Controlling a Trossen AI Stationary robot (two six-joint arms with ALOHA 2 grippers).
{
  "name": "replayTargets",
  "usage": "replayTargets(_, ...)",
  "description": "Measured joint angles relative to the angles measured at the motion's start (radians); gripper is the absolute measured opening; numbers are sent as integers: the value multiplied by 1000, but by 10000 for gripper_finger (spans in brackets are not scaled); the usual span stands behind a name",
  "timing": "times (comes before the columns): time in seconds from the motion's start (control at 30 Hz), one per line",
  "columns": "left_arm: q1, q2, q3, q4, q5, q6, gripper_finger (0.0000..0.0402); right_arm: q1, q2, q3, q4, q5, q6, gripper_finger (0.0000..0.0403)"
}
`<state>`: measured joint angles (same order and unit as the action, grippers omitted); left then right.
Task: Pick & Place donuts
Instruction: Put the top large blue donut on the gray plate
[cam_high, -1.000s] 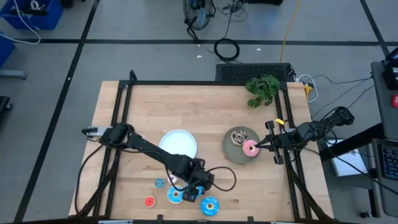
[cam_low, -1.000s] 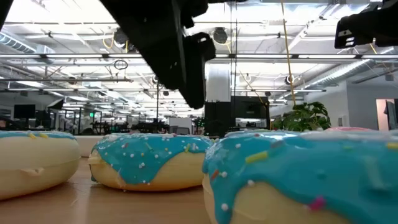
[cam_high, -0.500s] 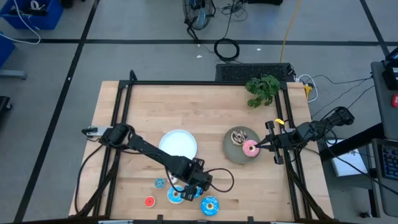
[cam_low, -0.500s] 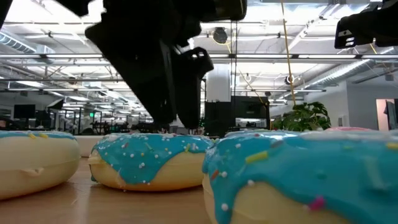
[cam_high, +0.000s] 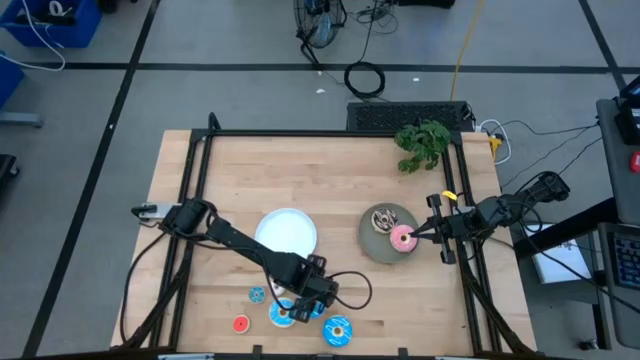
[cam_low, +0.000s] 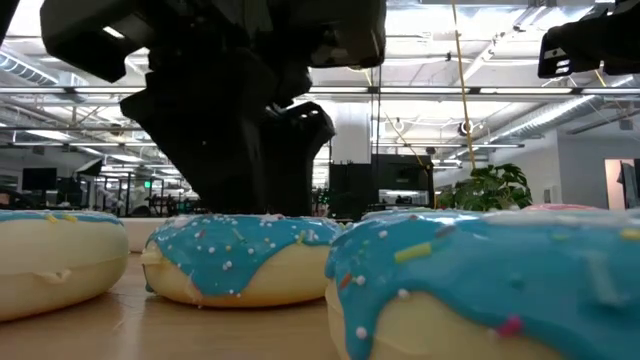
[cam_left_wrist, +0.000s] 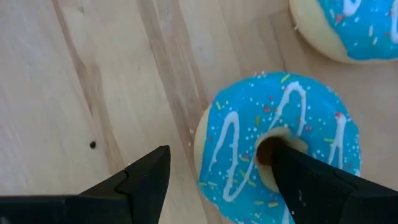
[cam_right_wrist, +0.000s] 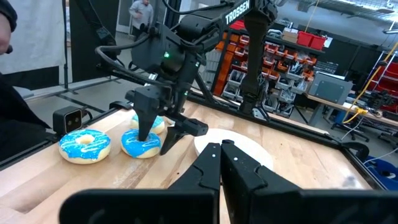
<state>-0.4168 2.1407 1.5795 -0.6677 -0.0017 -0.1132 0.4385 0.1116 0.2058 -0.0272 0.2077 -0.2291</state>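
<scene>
A blue donut (cam_left_wrist: 281, 146) with white squiggles and sprinkles lies flat on the wooden table (cam_high: 330, 180), near the front edge. The left gripper (cam_high: 297, 309) is down on it with its fingers spread: one finger (cam_left_wrist: 311, 180) pokes into the hole in the middle, and the other finger (cam_left_wrist: 140, 180) is on the bare wood just beside the donut's outer edge. A second blue donut (cam_high: 337, 330) sits just beside it, closer to the front edge, and there is a tiny blue donut (cam_high: 257, 294) and a small red donut (cam_high: 240, 323) a bit further to the left. A round white plate (cam_high: 287, 231) sits near the middle of the table, behind the left gripper. Further to the right is a round grey plate (cam_high: 380, 247) with a pink donut (cam_high: 403, 238) on it and a brown donut (cam_high: 383, 219) next to that one. The right gripper (cam_high: 420, 234) is at the right side of the grey plate, just beside the pink donut, and its fingers (cam_right_wrist: 214, 163) are pressed together. A green leafy plant (cam_high: 422, 143) sits at the back right corner of the table
</scene>
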Motion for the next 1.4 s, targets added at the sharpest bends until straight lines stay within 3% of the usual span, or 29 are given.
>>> replayTargets(0.2, 1, 12, 1, 48, 4, 3, 269, 0, 0, 0, 0, 0, 0, 0)
replayTargets(0.33, 7, 45, 2, 53, 55, 2, 237, 0, 0, 1, 0, 0, 0, 0)
replayTargets(0.5, 9, 59, 4, 76, 83, 7, 174, 0, 0, 1, -3, 0, 0, 0)
replayTargets(0.8, 43, -2, 24, -22, 81, -15, 16, 0, 0, 1, -1, 0, 0, 0)
replayTargets(0.97, 77, -50, 82, -68, 21, 10, 29, 0, 0, 1, -1, 0, 0, 0)
replayTargets(1.1, 133, -57, 162, -109, 0, 20, 14, 0, 0, 1, -1, 0, 0, 0)
replayTargets(1.4, 313, -45, 280, 49, -16, 155, 19, 0, 0, 1, 0, 4, 0, 0)
